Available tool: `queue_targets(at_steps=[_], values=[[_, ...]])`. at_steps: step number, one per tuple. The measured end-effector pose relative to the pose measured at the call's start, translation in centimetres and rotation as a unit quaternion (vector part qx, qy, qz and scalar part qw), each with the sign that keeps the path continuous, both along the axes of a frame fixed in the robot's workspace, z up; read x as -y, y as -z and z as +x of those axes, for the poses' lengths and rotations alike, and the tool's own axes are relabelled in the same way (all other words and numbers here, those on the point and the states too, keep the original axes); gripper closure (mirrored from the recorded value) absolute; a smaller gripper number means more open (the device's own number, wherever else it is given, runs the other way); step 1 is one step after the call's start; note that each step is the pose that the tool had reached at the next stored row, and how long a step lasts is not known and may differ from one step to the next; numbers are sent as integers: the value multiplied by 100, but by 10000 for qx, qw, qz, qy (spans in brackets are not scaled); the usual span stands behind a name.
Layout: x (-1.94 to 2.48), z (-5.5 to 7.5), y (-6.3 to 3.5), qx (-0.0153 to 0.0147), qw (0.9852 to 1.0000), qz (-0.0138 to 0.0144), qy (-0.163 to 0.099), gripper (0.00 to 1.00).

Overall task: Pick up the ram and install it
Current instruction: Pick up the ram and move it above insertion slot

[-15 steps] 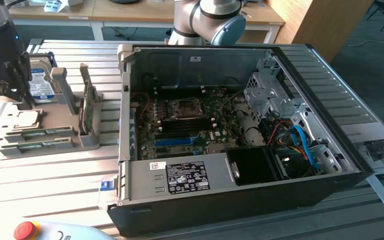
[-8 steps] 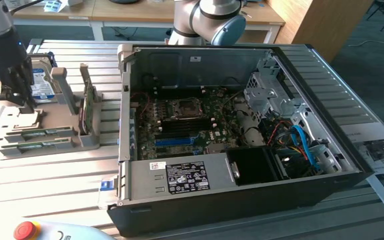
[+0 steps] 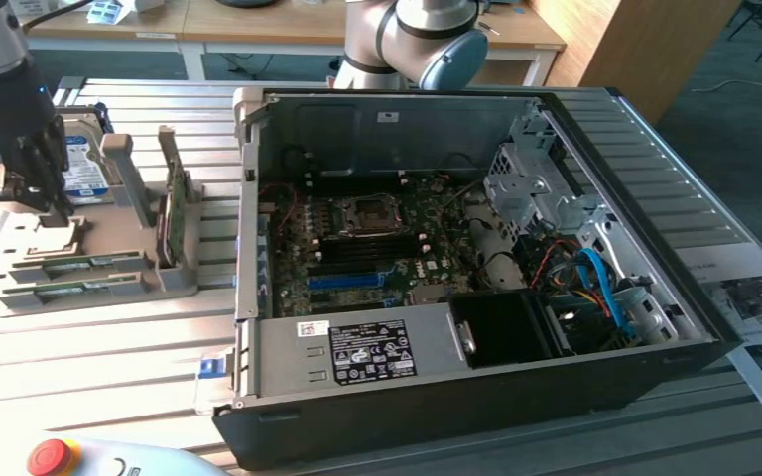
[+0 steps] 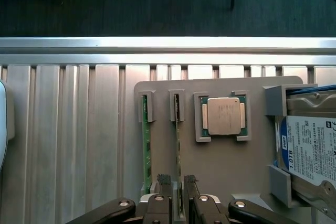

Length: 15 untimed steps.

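Two green ram sticks lie in slots of a grey parts holder (image 4: 231, 166). My gripper (image 4: 176, 181) is open, with its dark fingertips (image 4: 163, 179) either side of one end of the ram (image 4: 178, 140) nearest the CPU. Small gaps show on both sides of the stick. The other ram stick (image 4: 146, 150) lies in the outer slot beside it. In the exterior view, my gripper (image 3: 31, 198) hangs over the holder at the far left, above the ram (image 3: 79, 264).
A silvery CPU (image 4: 224, 115) and a hard drive (image 4: 310, 145) sit in the same holder. The open computer case (image 3: 698, 327) with its motherboard (image 3: 368, 248) fills the exterior view's middle and right. A red stop button (image 3: 53, 456) lies at the front.
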<state>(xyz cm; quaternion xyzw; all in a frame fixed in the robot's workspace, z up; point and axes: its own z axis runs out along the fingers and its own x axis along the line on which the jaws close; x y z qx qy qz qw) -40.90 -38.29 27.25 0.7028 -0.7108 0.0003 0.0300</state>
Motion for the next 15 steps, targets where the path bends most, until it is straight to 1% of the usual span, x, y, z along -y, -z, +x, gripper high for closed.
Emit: queue_targets(at_steps=[5,10,15], values=[[-1,1,17,40,10000,3,0,76],[2,-1,18,44,10000,3,1,76],[42,-2,21,44,10000,2,0,76]])
